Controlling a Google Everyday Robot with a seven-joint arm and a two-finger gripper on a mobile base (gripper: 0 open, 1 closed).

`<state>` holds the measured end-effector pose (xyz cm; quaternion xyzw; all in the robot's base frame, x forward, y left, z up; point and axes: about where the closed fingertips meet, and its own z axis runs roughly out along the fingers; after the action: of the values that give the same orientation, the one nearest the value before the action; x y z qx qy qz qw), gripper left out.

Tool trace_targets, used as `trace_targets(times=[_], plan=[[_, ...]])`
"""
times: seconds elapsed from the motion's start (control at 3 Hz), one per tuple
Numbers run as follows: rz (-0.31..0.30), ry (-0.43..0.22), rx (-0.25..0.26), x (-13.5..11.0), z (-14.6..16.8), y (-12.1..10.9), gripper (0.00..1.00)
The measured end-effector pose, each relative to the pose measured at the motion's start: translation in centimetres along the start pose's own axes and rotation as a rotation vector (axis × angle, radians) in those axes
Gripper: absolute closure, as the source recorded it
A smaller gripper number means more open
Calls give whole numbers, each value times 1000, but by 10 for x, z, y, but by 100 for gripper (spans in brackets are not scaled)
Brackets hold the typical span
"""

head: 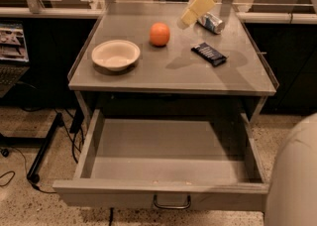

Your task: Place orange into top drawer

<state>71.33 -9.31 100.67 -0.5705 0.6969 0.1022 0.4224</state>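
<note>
The orange (159,34) sits on the grey tabletop (168,71), back of centre. My gripper (188,19) hangs above the tabletop at the back, to the right of the orange and a little above it, apart from it and holding nothing. The top drawer (168,145) is pulled wide open below the tabletop, and nothing lies in it. Its curved metal handle (172,202) shows on the front.
A cream bowl (116,54) sits at the left of the tabletop. A dark snack packet (209,54) lies to the right of the orange, and a silver-blue can (213,22) lies just behind my gripper. The robot's pale body (297,180) fills the lower right corner.
</note>
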Motion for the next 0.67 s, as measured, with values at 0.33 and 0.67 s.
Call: trace_targets(times=[0.33, 0.67], plan=[[15, -31, 33, -4, 10, -21, 0], [46, -33, 73, 7, 22, -44, 0]])
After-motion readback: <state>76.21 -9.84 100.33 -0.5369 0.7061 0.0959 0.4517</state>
